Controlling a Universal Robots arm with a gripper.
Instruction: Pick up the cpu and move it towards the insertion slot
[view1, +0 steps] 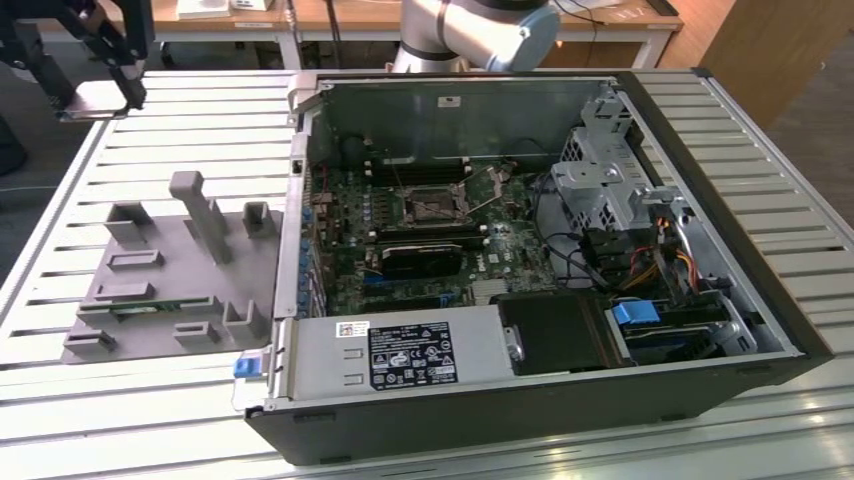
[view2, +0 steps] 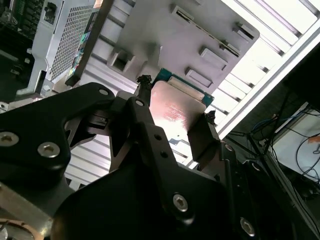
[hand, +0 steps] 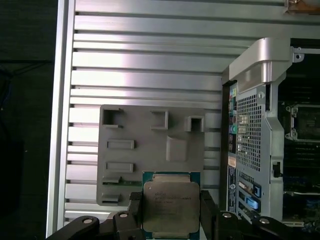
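Observation:
My gripper (view1: 94, 95) hangs high over the table's far corner at the exterior view's left, shut on the cpu (view1: 88, 103), a flat silvery square held level between the black fingers. In both wrist views the cpu (hand: 171, 209) (view2: 176, 111) sits clamped by its edges between the two fingers (hand: 134, 207), showing its metal top and green rim. It is lifted clear above the grey fixture tray (hand: 150, 150). The insertion slot (view1: 434, 207), a square socket with a metal frame, lies on the motherboard inside the open computer case, well off to the exterior view's right of the gripper.
The open computer case (view1: 747, 300) lies on a slatted aluminium table (view1: 174, 110). The grey fixture tray (view1: 160, 290) with upright blocks sits beside the case. Inside are a power supply (view1: 400, 355), drive cages and cables. The case's wall (view1: 300, 140) stands between gripper and socket.

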